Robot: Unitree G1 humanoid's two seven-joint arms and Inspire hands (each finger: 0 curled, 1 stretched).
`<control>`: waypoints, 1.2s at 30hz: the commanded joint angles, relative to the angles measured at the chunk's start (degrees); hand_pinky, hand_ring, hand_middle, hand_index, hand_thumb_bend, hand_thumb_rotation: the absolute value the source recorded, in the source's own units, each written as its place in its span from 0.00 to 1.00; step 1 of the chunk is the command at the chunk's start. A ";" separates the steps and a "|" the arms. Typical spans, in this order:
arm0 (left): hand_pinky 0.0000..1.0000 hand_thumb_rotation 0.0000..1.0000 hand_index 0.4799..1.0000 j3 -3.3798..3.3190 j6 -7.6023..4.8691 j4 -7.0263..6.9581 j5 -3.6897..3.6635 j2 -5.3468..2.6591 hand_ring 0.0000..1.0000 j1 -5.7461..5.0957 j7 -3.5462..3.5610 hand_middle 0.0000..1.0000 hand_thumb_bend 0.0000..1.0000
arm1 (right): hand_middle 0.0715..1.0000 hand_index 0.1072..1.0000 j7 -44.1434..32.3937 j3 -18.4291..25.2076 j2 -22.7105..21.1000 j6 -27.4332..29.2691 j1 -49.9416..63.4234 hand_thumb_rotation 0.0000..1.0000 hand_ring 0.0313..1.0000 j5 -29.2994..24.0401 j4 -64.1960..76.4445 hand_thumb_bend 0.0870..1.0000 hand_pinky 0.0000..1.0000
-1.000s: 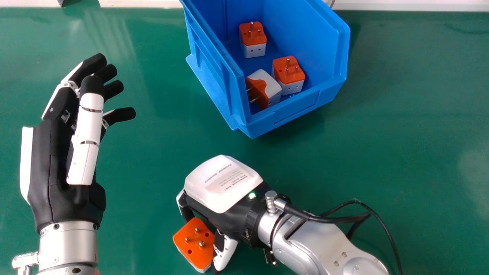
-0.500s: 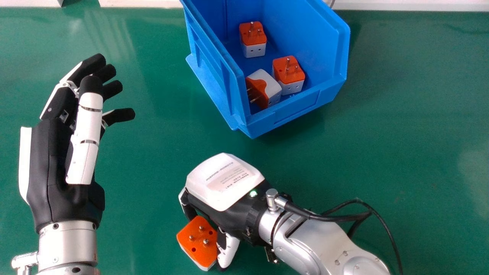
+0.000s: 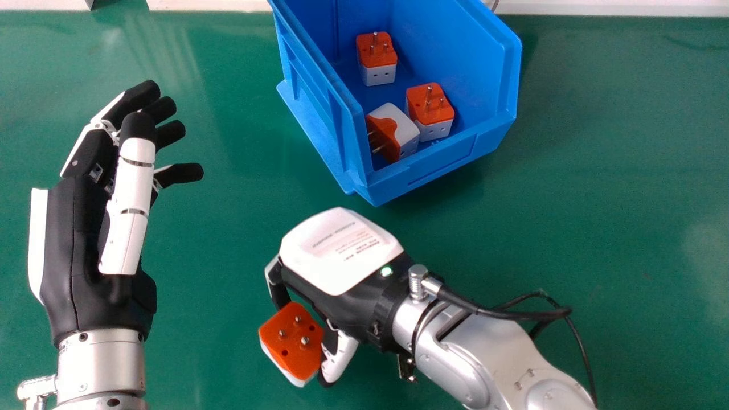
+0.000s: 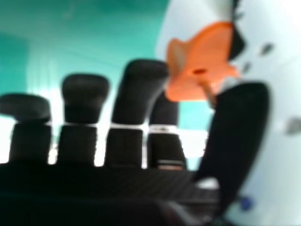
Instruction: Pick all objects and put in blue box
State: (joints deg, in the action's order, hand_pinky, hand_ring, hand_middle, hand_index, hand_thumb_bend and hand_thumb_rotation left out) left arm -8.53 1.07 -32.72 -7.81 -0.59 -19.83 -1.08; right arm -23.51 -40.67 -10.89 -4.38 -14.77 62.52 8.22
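Over green worktop (image 3: 598,228), the right robot hand (image 3: 353,285) pinched an adapter (image 3: 291,340); a high, level lift would best clear the blue box (image 3: 444,162).

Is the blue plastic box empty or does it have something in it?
Not empty: the blue plastic box has three orange-and-white plug adapters inside.

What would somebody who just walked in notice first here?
Probably the big bright blue box near the top middle of the head view, with three orange-and-white plug adapters inside. Next, the eye might jump to another orange-and-white adapter, held by the robot's right hand low in the middle. On the left lies the open black and white left hand, over the green table.
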 commanded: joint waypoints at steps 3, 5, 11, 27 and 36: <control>0.59 0.68 0.55 -0.12 -0.32 -1.30 0.05 0.72 0.77 0.17 0.52 0.79 0.50 | 0.28 0.44 0.52 1.47 0.67 0.35 0.72 0.05 0.17 -1.76 4.60 0.46 0.11; 0.60 0.69 0.56 -0.13 -0.42 -1.33 0.11 0.77 0.78 0.14 0.57 0.80 0.48 | 0.31 0.45 0.32 2.00 0.70 0.29 1.19 0.03 0.17 -2.77 6.10 0.46 0.12; 0.60 0.70 0.56 -0.38 -0.53 -0.94 0.01 0.89 0.78 0.60 0.59 0.80 0.44 | 0.37 0.44 -0.88 3.75 0.70 -0.26 2.66 0.01 0.16 -4.48 11.14 0.47 0.11; 0.60 0.68 0.55 -1.22 -0.30 -0.21 -0.46 1.31 0.77 1.30 0.96 0.79 0.49 | 0.40 0.43 -1.22 13.39 -3.34 -0.64 12.24 0.00 0.17 -6.53 25.54 0.47 0.12; 0.63 0.68 0.56 -1.57 -0.28 0.25 -0.54 1.37 0.78 1.64 1.09 0.80 0.49 | 0.24 0.41 -0.04 20.45 -3.26 -2.50 16.66 0.09 0.15 -7.30 30.69 0.45 0.11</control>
State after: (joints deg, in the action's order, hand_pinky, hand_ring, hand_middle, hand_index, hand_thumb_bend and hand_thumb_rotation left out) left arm -9.87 1.38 -32.21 -8.03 0.55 -18.56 -0.21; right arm -25.07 -21.73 -14.77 -6.71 1.90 54.72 36.19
